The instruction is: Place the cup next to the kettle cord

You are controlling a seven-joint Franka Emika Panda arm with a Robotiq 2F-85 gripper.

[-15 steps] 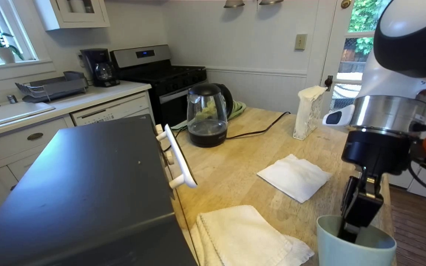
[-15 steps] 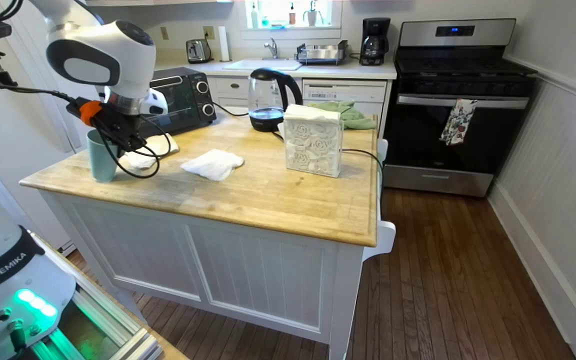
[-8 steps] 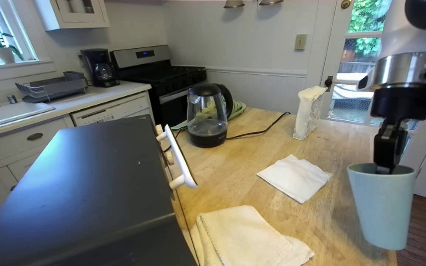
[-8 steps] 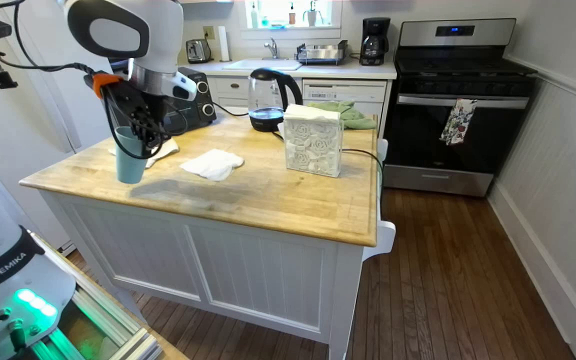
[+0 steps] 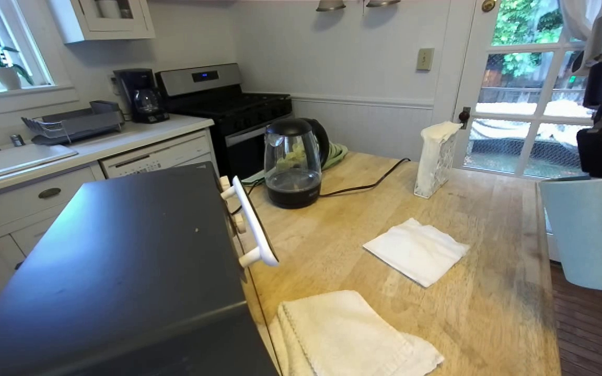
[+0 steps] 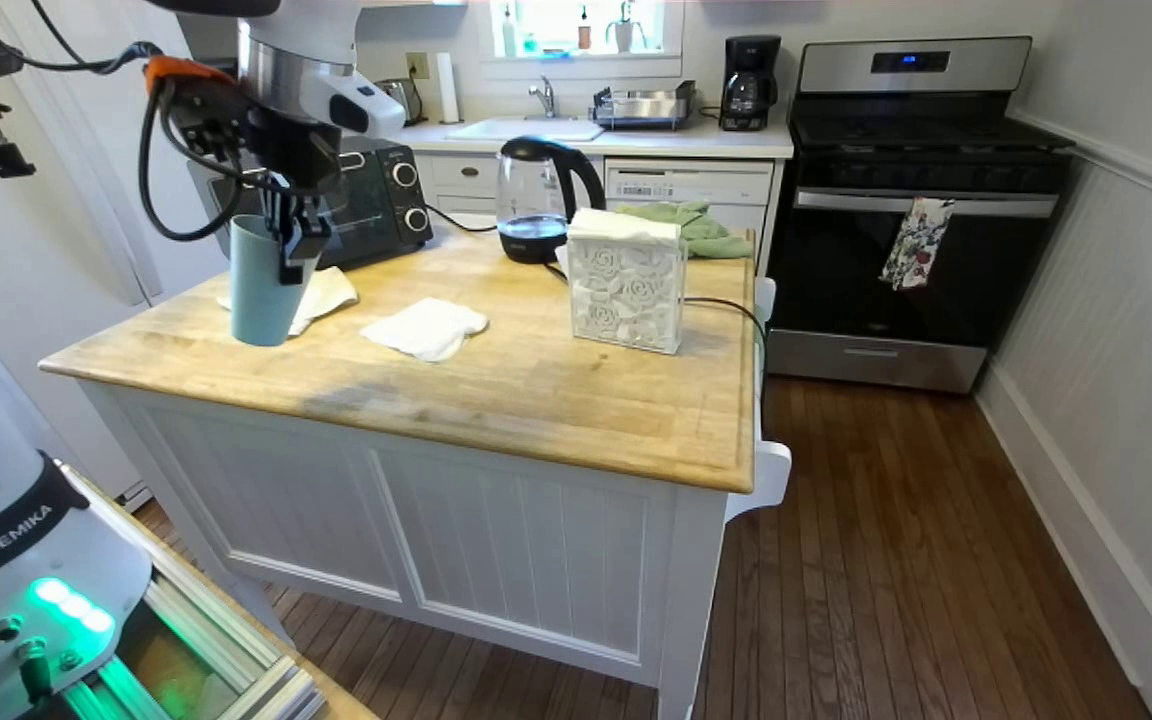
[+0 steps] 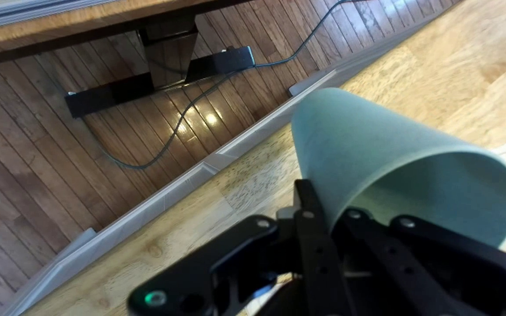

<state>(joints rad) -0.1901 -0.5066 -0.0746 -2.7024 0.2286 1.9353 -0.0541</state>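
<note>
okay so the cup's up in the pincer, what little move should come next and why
Probably carry the cup across toward the kettle cord, passing clear of the napkin holder. The pincer grips the cup's wall, holding it above the table near an edge; the cord lies farther over, near the holder.

There is one cup, one gripper, one kettle, one napkin holder, one white napkin, one toaster oven, one stove, one coffee maker and two plain cloths
</note>
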